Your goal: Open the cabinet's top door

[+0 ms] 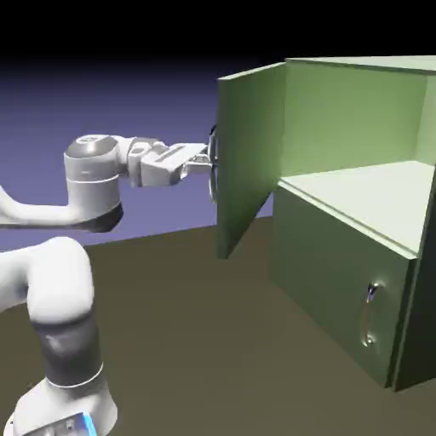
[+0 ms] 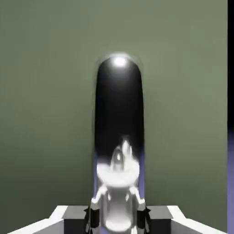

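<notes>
Here the pincer (image 1: 207, 162) clamps the top door's (image 1: 247, 157) handle (image 2: 119, 137) — curved, glossy.

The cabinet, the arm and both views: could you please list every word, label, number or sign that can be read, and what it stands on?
None can be read in either view.
The cabinet, its top door and both silver handles are plain, with no lettering.
The arm's base has a small blue patch at the exterior view's bottom edge; it bears no readable text.
</notes>
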Robot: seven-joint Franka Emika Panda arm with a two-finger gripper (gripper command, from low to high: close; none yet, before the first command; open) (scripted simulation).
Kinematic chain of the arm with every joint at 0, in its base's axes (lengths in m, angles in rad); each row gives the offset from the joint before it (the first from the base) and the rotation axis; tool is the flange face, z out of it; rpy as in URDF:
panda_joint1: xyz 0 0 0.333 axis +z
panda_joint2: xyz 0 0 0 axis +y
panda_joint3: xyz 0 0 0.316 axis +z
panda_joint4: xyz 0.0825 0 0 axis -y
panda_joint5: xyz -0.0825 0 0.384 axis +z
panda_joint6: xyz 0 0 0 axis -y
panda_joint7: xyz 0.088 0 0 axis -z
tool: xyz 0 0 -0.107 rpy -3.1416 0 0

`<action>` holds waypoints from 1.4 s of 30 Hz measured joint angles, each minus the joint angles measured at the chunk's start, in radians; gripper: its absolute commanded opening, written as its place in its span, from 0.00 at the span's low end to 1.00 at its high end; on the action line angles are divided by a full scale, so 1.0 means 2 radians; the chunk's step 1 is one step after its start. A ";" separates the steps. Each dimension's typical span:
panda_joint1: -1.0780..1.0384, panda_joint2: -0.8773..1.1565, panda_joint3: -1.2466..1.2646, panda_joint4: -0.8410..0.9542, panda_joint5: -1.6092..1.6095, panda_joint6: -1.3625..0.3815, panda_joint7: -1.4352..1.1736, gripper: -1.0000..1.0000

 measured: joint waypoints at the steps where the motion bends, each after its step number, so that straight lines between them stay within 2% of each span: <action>1: 0.010 -0.001 0.016 0.004 0.019 -0.022 -0.004 0.00; 7: 0.040 0.013 0.120 0.053 0.123 -0.152 -0.016 0.00; 13: 0.010 0.045 0.222 0.146 0.211 -0.282 -0.019 0.00; 26: -0.151 0.076 0.359 0.382 0.306 -0.494 -0.038 0.00; 42: -0.367 0.060 0.437 0.672 0.341 -0.697 -0.089 0.00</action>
